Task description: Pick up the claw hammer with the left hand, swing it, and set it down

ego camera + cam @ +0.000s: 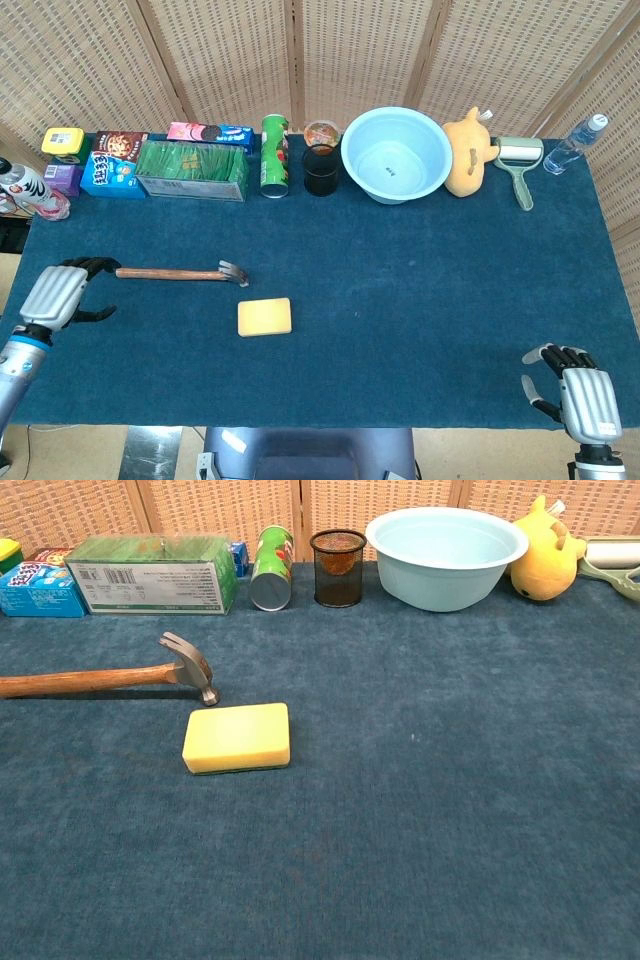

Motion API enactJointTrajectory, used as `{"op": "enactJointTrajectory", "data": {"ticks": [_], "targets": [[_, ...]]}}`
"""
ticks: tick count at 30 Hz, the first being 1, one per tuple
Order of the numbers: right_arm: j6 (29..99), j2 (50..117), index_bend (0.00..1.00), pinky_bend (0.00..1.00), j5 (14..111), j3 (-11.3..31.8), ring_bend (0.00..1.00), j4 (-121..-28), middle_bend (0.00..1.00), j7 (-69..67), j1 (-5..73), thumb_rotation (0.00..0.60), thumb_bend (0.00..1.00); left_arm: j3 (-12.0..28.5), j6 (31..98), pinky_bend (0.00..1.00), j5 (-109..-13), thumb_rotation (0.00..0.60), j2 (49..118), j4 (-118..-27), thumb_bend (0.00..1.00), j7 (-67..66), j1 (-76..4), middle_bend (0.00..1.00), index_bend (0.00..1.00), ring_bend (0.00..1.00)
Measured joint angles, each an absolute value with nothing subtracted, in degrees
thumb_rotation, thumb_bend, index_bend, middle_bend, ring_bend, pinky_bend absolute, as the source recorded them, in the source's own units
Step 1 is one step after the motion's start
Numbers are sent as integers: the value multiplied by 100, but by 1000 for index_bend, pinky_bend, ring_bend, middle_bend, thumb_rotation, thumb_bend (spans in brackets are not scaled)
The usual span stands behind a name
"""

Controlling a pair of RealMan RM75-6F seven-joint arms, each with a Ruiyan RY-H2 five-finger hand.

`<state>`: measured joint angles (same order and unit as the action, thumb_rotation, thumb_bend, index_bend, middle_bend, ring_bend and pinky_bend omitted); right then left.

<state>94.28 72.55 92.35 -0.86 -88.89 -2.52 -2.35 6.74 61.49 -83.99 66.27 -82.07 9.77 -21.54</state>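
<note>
The claw hammer (182,273) lies flat on the blue cloth, wooden handle pointing left and steel head (191,666) to the right. My left hand (58,295) hovers just left of the handle's end, fingers apart and curved, holding nothing; the chest view does not show it. At the near right corner of the table my right hand (583,388) stays low, fingers spread and empty.
A yellow sponge (264,317) lies just in front of the hammer head. Along the back edge stand snack boxes (192,168), a green can (274,155), a mesh cup (321,170), a light blue basin (396,155), a yellow plush toy (468,151), a lint roller (520,163) and a bottle (575,143).
</note>
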Motion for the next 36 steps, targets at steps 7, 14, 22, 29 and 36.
{"op": "enactJointTrajectory", "data": {"ticks": [7, 14, 22, 29, 36], "targets": [[9374, 7257, 469, 316, 9195, -60, 416, -8857, 456, -304, -236, 600, 382, 731, 5539, 324, -8380, 600, 7134, -7690, 238, 991, -2739, 344, 283, 297], [9406, 7248, 469, 316, 9136, -28, 416, -8808, 456, -380, -287, 600, 381, 737, 5178, 324, -8288, 600, 7657, -7181, 256, 960, -3099, 344, 283, 297], [9449, 7241, 469, 316, 9102, -9, 416, -8771, 456, -425, -350, 600, 382, 716, 4833, 325, -8182, 600, 8128, -6730, 333, 807, -3451, 344, 283, 297], [9529, 7222, 469, 317, 9079, 5, 416, -8788, 456, -414, -425, 600, 382, 680, 4556, 325, -8072, 600, 8402, -6448, 365, 654, -3694, 344, 283, 297], [9579, 7201, 469, 319, 9080, 18, 416, -8823, 456, -379, -476, 600, 381, 619, 4428, 327, -7982, 600, 8496, -6321, 382, 634, -3794, 344, 283, 297]]}}
